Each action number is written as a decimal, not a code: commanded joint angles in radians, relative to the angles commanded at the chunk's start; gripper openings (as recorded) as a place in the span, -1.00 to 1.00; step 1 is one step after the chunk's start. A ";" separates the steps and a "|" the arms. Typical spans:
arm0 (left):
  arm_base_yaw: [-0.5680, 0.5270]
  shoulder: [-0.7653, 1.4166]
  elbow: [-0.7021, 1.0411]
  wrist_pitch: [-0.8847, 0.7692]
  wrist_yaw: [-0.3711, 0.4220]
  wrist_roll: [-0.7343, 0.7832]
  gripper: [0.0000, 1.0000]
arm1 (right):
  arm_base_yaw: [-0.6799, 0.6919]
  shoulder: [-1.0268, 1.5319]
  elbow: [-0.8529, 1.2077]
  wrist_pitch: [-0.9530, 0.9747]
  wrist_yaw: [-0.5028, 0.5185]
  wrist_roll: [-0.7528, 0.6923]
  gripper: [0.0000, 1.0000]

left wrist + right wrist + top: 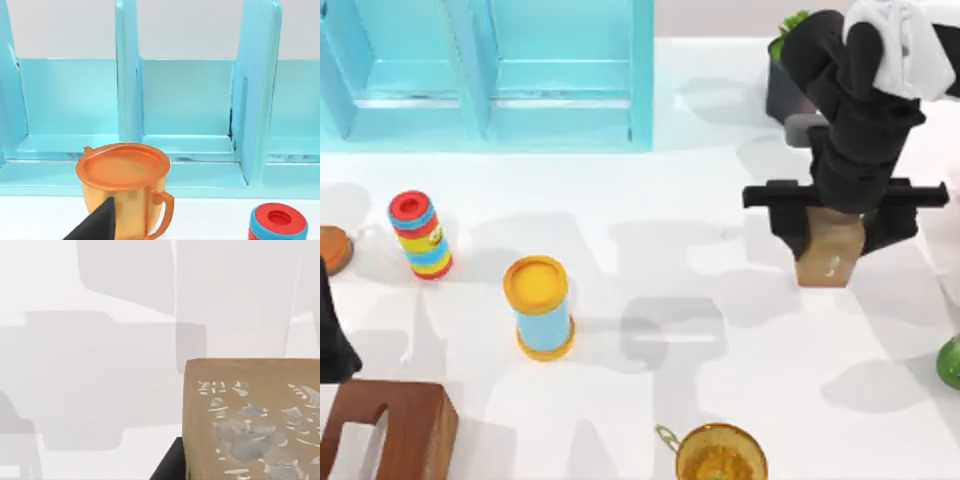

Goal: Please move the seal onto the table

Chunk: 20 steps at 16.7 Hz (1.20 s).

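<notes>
The seal, a tan block with a pale carved face, hung clenched in your right gripper over the white table, well right of the yellow-capped blue cylinder. Your left gripper sat parked beside an orange cup before the turquoise cabinet; its grip I cannot tell.

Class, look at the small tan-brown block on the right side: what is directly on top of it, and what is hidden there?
The right arm's black hand sits over the small tan-brown block, above the white table. It covers the block's upper end, so the grip itself is hidden.
</notes>
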 joint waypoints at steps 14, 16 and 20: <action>0.000 0.000 0.000 0.000 0.000 0.000 1.00 | 0.005 0.038 -0.074 0.122 0.002 0.001 -0.25; 0.000 0.000 0.000 0.000 0.000 0.000 1.00 | 0.005 0.038 -0.074 0.122 0.002 0.001 0.06; 0.000 0.000 0.000 0.000 0.000 0.000 1.00 | 0.005 0.038 -0.074 0.122 0.002 0.001 0.66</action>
